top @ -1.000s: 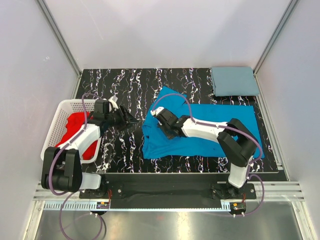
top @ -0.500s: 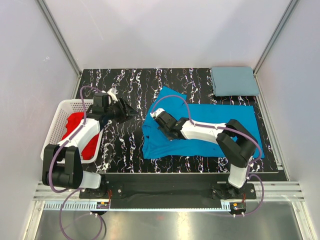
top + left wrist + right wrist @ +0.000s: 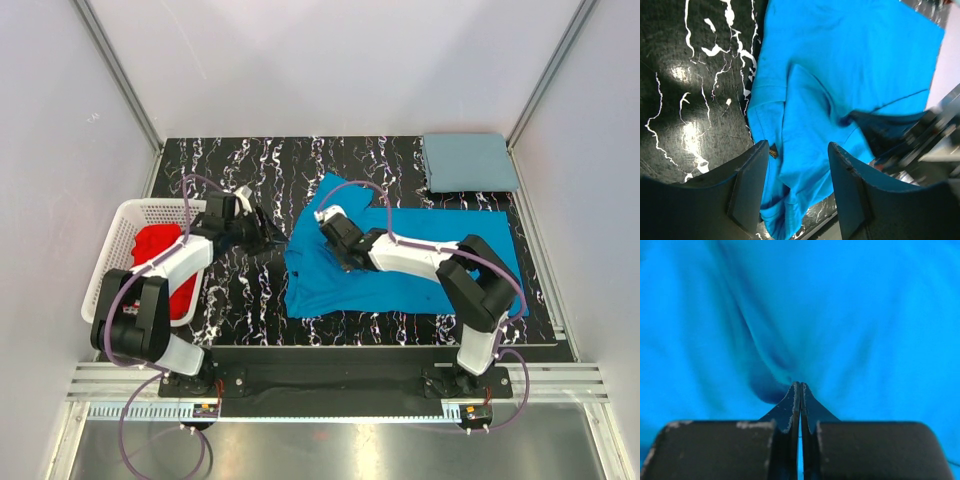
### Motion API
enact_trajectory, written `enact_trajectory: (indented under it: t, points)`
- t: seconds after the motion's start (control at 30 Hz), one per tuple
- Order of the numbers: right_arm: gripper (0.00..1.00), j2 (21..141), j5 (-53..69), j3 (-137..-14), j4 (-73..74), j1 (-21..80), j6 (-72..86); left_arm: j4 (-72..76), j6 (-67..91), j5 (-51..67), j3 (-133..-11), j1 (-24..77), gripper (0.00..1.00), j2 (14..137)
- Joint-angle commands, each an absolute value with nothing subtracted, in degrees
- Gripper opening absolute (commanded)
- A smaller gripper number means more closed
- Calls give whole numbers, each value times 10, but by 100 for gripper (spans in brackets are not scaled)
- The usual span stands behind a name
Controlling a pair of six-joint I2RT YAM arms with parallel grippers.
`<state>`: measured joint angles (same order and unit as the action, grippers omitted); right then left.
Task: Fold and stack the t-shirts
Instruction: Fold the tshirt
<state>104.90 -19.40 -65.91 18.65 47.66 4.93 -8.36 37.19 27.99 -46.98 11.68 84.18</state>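
A bright blue t-shirt (image 3: 350, 292) lies spread on the black marbled surface (image 3: 250, 165), from the centre out to 3 o'clock. The right gripper (image 3: 799, 388) has its jaws clenched on a puckered fold near the shirt's 9 o'clock end. The left gripper (image 3: 797, 150) hovers over that same edge, jaws released and holding nothing. A folded grey-blue t-shirt (image 3: 468, 162) sits at 1 o'clock. At 9 o'clock, a white basket (image 3: 118, 225) holds a red t-shirt (image 3: 150, 242).

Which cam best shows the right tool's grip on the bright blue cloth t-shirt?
Right wrist: right tool is shut, tips pinching a pucker of the bright blue cloth t-shirt. Top external shows the whole shirt, tips too small. Left wrist shows its edge beyond the open left tool.
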Motion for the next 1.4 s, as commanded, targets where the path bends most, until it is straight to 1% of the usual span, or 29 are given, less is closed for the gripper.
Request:
enact_trajectory:
  t: [0.0,0.13,0.23,0.43,0.57,0.67,0.77,0.87,0.93,1.07,1.37]
  points:
    - [0,1010,-193,-654,168,449,72,-64,348,263,-483,128,55,849]
    - [0,996,-164,-650,158,426,85,-107,303,198,-515,174,56,856]
    - [0,998,-150,-652,157,404,98,-125,277,177,-543,202,55,875]
    - [0,999,-92,-647,138,368,117,-104,253,226,-570,207,52,933]
    - [0,1005,-55,-652,134,354,122,-104,221,232,-594,208,49,961]
    - [0,1014,-41,-657,136,345,123,-108,182,222,-611,216,49,989]
    - [0,1015,-33,-653,133,339,126,-104,153,223,-620,221,49,1004]
    - [0,1010,-26,-649,130,338,127,-70,150,240,-610,222,49,1005]
    - [0,1006,-25,-647,130,338,126,-64,145,237,-617,225,47,1012]
    - [0,1001,-23,-646,128,338,125,-83,133,229,-648,226,41,1047]
    - [0,1003,-25,-645,127,337,126,-89,126,234,-683,233,38,1098]
